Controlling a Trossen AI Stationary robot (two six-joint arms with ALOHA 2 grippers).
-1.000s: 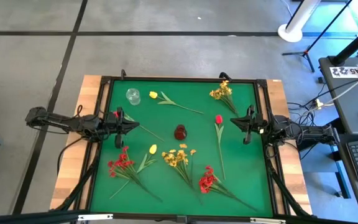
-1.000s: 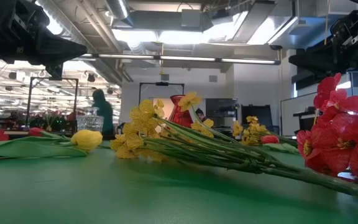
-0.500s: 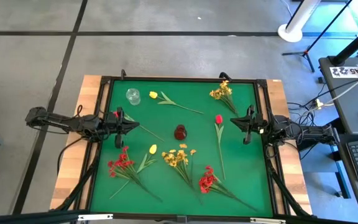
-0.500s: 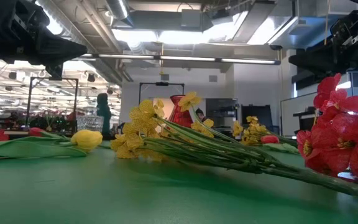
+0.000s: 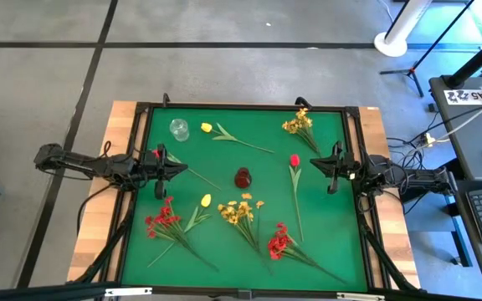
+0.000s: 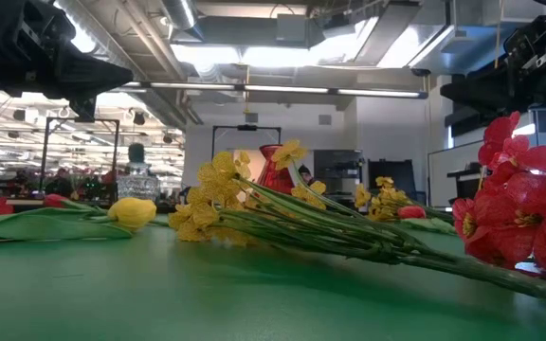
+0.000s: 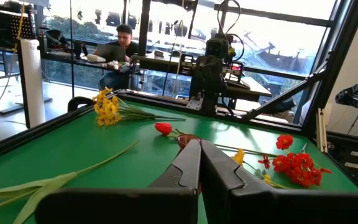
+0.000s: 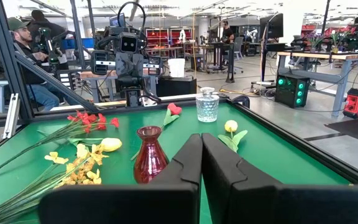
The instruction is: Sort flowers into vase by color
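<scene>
Robotics lab: workbenches (image 8: pixel 303 62), computer rigs, person (image 7: pixel 120 50) seated.

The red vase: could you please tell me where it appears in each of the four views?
High view: red vase at the mat's centre.
Low view: behind the yellow spray, mid-picture.
Left wrist view: only its rim shows, just above the shut fingers.
Right wrist view: centre foreground.
Shared landmark: the red vase.
</scene>
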